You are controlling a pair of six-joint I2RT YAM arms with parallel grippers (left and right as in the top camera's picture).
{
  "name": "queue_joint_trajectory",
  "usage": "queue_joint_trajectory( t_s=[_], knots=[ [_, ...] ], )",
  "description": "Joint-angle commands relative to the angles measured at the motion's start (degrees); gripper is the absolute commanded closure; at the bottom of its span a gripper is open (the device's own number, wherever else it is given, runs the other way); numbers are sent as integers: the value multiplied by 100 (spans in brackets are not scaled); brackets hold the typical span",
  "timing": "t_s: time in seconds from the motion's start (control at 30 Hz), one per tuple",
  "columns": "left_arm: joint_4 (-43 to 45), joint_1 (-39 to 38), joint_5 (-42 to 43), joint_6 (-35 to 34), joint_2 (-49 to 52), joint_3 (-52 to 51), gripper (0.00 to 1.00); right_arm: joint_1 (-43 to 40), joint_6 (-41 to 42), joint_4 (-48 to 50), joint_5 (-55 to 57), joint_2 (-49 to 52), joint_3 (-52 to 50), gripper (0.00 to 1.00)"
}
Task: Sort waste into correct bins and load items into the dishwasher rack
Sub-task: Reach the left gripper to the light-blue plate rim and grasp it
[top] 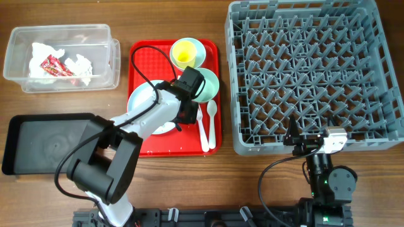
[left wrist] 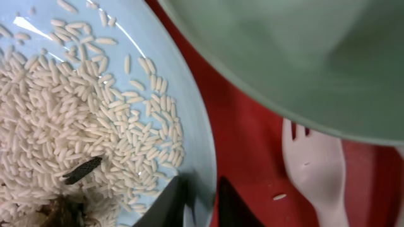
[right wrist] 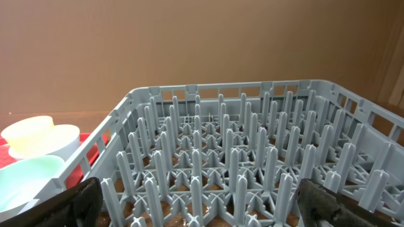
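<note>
Blue plate (left wrist: 194, 113) rim (rice-strewn) between left jaws.

Lighting: bright, even, from above.
Shadows: soft, thin, along the rack (top: 232, 94) on the bench (top: 208, 189).
Glare: white streak on the plate (left wrist: 151, 38).
Blur: mint bowl (left wrist: 303, 57), close to the lens.

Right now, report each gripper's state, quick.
Left gripper: fingers closed on the rim of the pale blue plate.
Right gripper: open, holding nothing.
</note>
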Motion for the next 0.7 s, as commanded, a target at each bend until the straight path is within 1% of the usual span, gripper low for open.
queue_joint_trajectory(
  t_s=[0.0,0.03,0.07,0.23,0.4,0.57,0.67],
  knots=[
    [-24,-20,-94,-4,146,-24,90,-28,79,26,-70,-31,-9,0],
    [-7,-20,-94,-7,146,-24,94,-28,79,26,-68,-31,-9,0],
    [-4,-20,-94,-26,144,-22,96,-28,79,26,-68,-31,-9,0],
    [-61,-22,-94,-26,83,-2,96,-28,79,26,-70,-31,-9,0],
    [-225,-20,-94,-92,-155,284,96,-28,79,26,-68,-31,-9,0],
    [-448,-20,-94,-245,-378,476,96,-28,79,26,-70,-31,-9,0],
    [-586,-20,-94,-472,-409,577,96,-28,79,26,-70,-31,-9,0]
  ],
)
